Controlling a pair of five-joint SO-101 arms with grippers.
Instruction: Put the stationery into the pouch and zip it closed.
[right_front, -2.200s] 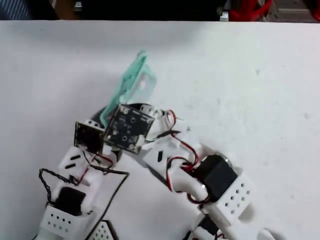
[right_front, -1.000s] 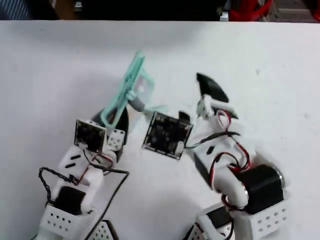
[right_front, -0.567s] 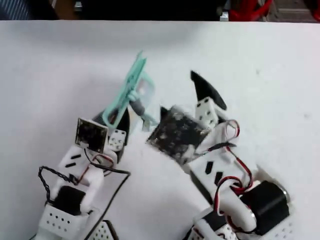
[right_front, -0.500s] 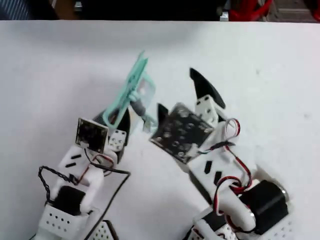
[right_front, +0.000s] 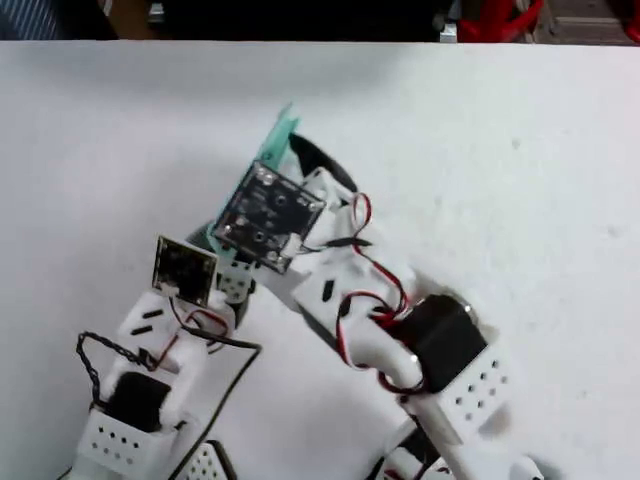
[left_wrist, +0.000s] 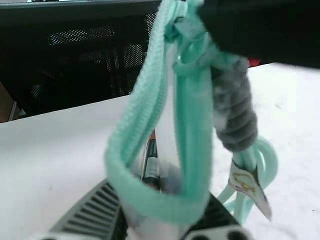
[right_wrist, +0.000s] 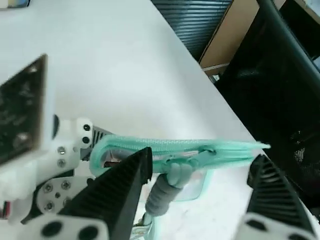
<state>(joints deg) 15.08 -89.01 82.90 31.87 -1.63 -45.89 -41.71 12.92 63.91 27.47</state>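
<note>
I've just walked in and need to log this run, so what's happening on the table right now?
The left pincer is clamped on one end of a mint-green pouch, holding it up on edge. A pen-like item sits inside, and the mouth gapes at that end, so it isn't zipped shut. The right pincer is open, its fingers on either side of the pouch near the grey zip pull, not gripping it.

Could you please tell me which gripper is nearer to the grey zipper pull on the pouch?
Right. The right gripper is open astride the pouch, with the grey zipper pull between its fingers; the left gripper clamps the pouch's end, farther from the pull.
</note>
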